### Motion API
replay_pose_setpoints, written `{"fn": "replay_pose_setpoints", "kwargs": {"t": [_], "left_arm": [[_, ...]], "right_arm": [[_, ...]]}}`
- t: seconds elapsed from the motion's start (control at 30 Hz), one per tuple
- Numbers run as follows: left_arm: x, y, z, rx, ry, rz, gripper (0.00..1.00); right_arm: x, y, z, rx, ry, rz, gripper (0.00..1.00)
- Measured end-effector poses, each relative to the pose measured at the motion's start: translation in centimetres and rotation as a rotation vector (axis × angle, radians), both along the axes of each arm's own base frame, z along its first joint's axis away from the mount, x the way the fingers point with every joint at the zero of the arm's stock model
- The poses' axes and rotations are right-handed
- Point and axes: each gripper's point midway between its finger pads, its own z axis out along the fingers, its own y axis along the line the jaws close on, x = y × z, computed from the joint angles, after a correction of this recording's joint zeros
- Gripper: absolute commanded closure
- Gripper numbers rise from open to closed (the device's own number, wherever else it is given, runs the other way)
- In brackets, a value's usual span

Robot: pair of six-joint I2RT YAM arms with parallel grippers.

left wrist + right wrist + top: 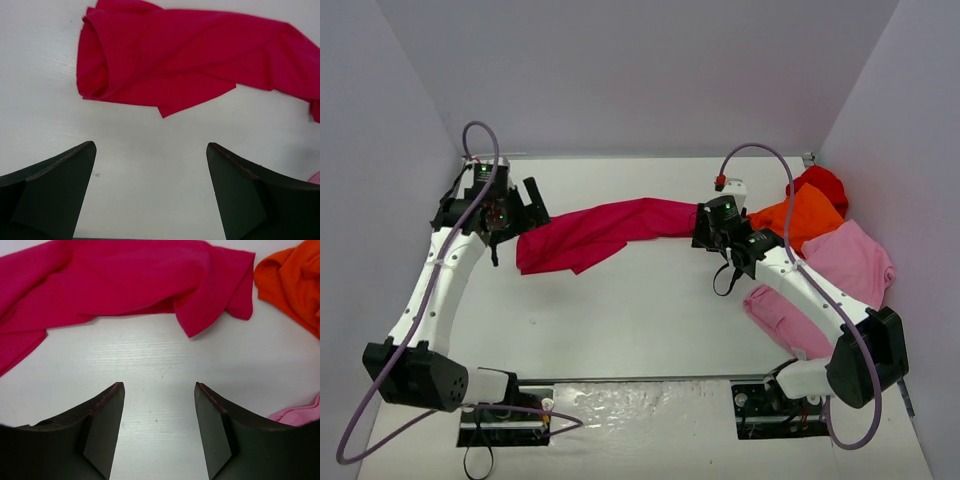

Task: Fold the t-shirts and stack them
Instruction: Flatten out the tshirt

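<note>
The crimson t-shirt (600, 232) lies crumpled in a long band across the middle of the table (620, 320). My left gripper (535, 212) stands at its left end, my right gripper (703, 228) at its right end. In the left wrist view the left gripper (150, 145) is open over bare table, and the crimson t-shirt (190, 60) lies just beyond its fingertips. The right gripper (158, 384) is open too, nothing between its fingers, short of the crimson cloth (125, 280). Orange (805, 218), bright red (820, 183) and light pink (850, 262) t-shirts lie heaped at the right.
The orange t-shirt (295, 280) and a pink edge (300, 415) show at the right of the right wrist view. Pink cloth (785, 315) also reaches under the right arm. Grey walls close in the table at the back and both sides.
</note>
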Motion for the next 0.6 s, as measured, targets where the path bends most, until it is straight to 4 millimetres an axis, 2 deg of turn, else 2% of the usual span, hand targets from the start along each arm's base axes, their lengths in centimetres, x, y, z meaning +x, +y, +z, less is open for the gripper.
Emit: {"fn": "replay_pose_setpoints", "kwargs": {"t": [0.17,0.3,0.47,0.6], "left_arm": [[0.8,-4.4,-5.8,0.016,0.147,-0.083,0.09],[1.4,-7.4,-10.8,0.05,0.267,-0.145,0.09],[1.4,-8.7,-16.5,0.157,0.425,-0.164,0.09],[1.5,-9.0,-18.1,0.235,0.468,-0.171,0.09]], "right_arm": [[-1.0,2.0,-0.4,0.028,0.02,0.05,0.46],[-1.5,1.9,-1.4,0.031,0.04,0.048,0.46],[-2.6,1.3,-3.4,0.013,0.085,0.041,0.46],[-2.9,1.1,-3.8,0.009,0.097,0.039,0.46]]}}
